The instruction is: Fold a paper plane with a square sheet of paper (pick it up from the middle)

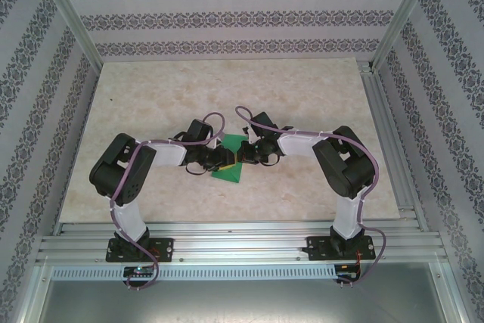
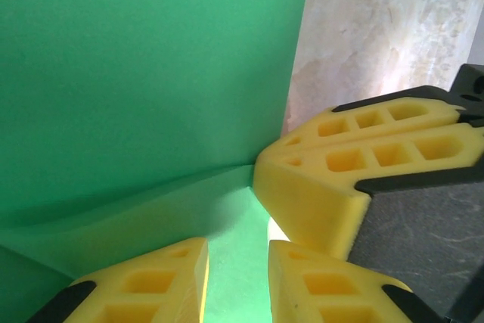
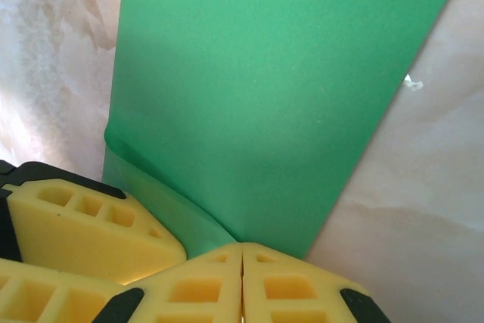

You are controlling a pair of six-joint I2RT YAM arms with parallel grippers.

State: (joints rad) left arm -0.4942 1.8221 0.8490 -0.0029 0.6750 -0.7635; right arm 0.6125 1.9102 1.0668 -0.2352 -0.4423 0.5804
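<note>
Square sheet of paper (image 1: 229, 172): thin, bright green, plain, unmarked. It is partly folded. From above it reads as a small creased shape with one corner pointing to the near edge. It lies mid-table on the pale marbled tabletop (image 1: 302, 96). Left wrist view: a smooth panel meets a lower layer at a soft crease. Right wrist view: a narrow flap is turned over along the lower left edge.

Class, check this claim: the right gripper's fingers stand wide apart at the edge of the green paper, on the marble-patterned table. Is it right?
Not quite. The right gripper has its fingers pressed together, not wide apart, as the right wrist view shows. The rest holds: they sit at the edge of the green paper, on the marble-patterned table.
</note>
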